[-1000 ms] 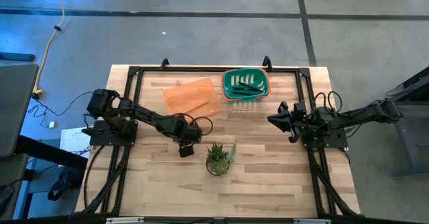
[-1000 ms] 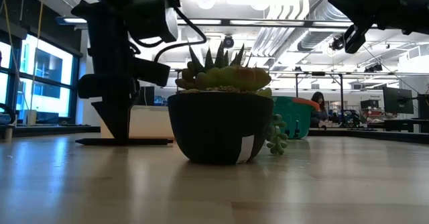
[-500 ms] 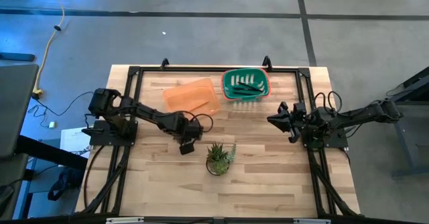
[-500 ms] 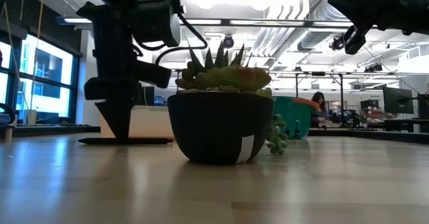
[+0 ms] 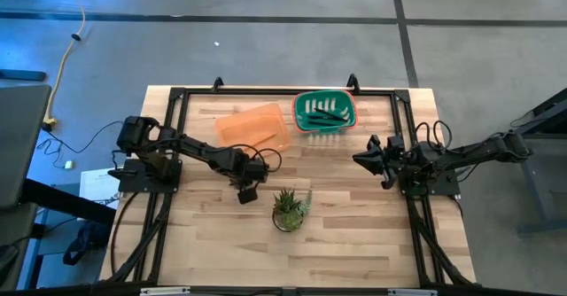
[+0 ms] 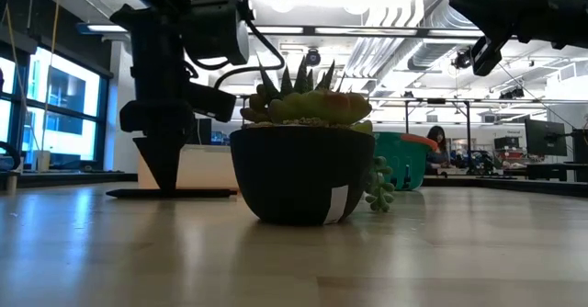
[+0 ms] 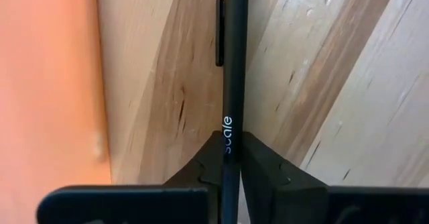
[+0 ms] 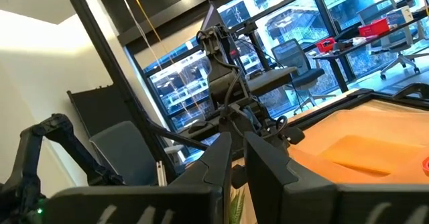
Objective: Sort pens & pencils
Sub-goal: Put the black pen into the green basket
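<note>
A black pen [image 7: 232, 63] with a clip and white lettering lies flat on the wooden table [image 5: 354, 225], beside the orange tray [image 5: 254, 128]. In the low view the pen [image 6: 170, 193] shows as a thin dark line on the tabletop. My left gripper [image 7: 232, 158] points down over it, shut on it; in the high view the left gripper [image 5: 246, 190] stands left of the potted plant. Dark pens [image 5: 326, 113] lie in the green basket [image 5: 324, 129]. I can make out no pencils. My right gripper [image 8: 238, 163] waits shut at the table's right, raised [image 5: 365, 158]. My left gripper pinches the black pen's barrel [image 7: 231, 140] between its two fingers [image 7: 208, 163], just beside the white lettering and away from the clip end. It comes from above, pointing down, fingers across the pen. The pen lies level on the table [image 6: 170, 193].
A potted succulent [image 5: 290, 209] in a dark pot stands just right of the left gripper, near the table's middle. The orange tray and green basket sit along the far edge. Black frame rails [image 5: 168, 154] run along the table's sides. Bare wood lies toward the near edge.
The left gripper has shifted slightly toward the plant while staying down at the pen. The pen lies where it was on the table. The right arm has kept still.
</note>
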Available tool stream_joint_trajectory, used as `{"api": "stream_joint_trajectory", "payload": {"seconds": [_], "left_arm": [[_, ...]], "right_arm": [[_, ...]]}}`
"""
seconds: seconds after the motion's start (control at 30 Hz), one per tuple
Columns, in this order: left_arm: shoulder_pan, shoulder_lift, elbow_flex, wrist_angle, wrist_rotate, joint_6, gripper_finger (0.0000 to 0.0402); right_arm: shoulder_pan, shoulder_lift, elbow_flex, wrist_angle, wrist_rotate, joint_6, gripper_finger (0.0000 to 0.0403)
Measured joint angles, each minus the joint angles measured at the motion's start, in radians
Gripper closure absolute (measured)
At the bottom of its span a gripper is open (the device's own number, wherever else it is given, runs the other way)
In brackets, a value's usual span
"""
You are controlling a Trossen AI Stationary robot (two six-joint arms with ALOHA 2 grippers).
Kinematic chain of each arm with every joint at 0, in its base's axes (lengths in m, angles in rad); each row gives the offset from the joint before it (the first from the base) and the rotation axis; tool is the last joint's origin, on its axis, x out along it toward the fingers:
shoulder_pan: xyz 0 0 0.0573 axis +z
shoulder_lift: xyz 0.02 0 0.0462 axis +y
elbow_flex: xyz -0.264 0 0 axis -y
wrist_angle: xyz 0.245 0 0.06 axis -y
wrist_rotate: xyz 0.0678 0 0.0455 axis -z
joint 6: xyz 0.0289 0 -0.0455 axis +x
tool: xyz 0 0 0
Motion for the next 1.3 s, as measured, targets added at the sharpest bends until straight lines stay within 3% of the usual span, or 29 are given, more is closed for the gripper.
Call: {"api": "stream_joint_trajectory", "payload": {"seconds": [0.13, 1.3], "left_arm": [[0.000, 0.000, 0.003, -0.003, -0.004, -0.015, 0.0395], [0.000, 0.001, 0.262, -0.106, -0.016, -0.002, 0.0399]], "right_arm": [[0.000, 0.000, 0.000, 0.000, 0.000, -0.002, 0.0370], [0.000, 0.000, 0.000, -0.038, -0.013, 0.016, 0.0370]]}}
